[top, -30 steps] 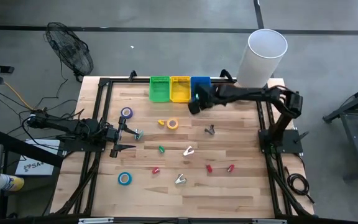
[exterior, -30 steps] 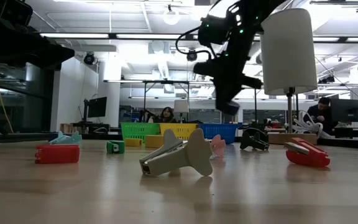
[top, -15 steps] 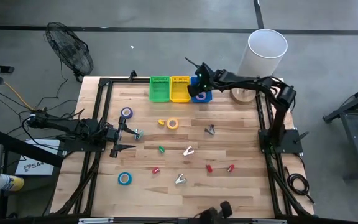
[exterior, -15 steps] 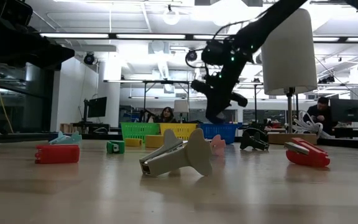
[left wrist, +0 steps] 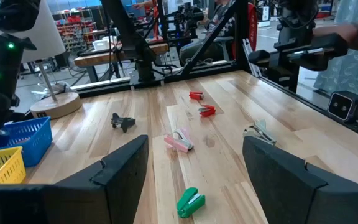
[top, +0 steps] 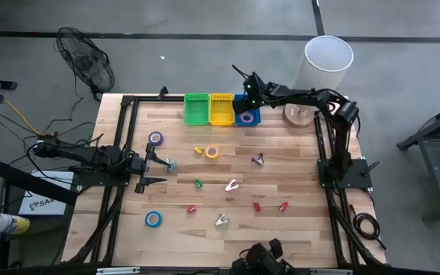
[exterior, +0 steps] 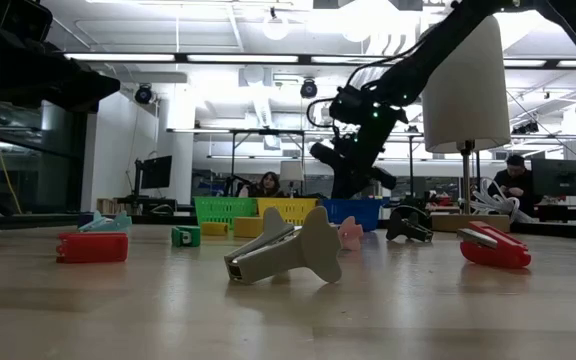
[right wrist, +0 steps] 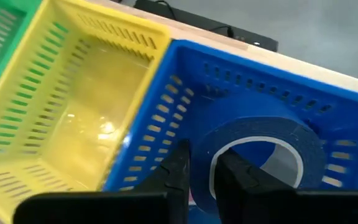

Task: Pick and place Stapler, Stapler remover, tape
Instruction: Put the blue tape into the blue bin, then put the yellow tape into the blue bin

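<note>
Tape [right wrist: 263,140], a blue roll, is being held over the blue basket [right wrist: 194,71] by the right gripper [right wrist: 202,171], whose fingers are nearly closed, pinching the roll's wall with one finger outside and one inside the ring. In the high view the right gripper [top: 248,95] is being shown at the far edge of the table [top: 296,229], just above the blue basket [top: 246,116], which is standing in a row beside a yellow basket [top: 221,109] and a green basket [top: 196,108]. The left gripper [top: 153,169] is being kept raised at the left side of the table, its fingers spread wide apart and nothing held between them. Other rolls are lying on the wood: a purple roll [top: 155,138] and a yellow roll [top: 212,152] toward the far half, another blue roll [top: 153,219] nearer the front. Small red staplers [top: 283,205], a green stapler [top: 198,182] and silvery claw-shaped removers [top: 231,184] are being left scattered around the middle. A white cylinder [top: 322,69] is standing at the far right corner. People are being seen in the room beyond the table in the low view.
</note>
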You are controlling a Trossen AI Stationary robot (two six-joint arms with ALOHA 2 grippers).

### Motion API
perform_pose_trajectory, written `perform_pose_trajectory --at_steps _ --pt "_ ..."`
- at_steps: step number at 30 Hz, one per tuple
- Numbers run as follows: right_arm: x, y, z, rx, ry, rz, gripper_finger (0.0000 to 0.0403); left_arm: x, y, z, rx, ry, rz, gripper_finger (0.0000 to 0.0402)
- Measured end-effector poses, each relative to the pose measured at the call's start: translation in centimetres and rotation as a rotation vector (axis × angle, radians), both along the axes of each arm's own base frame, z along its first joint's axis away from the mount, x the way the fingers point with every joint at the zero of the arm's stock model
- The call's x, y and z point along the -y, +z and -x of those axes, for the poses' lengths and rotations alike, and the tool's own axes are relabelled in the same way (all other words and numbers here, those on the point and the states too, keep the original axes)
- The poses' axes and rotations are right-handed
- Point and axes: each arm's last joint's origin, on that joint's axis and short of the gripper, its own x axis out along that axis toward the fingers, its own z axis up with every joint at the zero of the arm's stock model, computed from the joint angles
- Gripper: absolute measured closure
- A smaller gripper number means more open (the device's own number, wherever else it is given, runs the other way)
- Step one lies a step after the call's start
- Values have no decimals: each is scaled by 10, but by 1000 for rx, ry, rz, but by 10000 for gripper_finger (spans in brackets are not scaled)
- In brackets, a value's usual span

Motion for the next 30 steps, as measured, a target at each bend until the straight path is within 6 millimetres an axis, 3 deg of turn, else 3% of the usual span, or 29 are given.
perform_pose_trajectory --at_steps 10,23,30 --pt "-3 0 -3 1 3 2 354 0 0 0 0 0 0 143" --pt "-3 0 -2 0 1 -1 277 0 0 0 0 0 0 143" --pt "-2 0 -2 8 -19 -1 266 0 0 0 0 0 0 143"
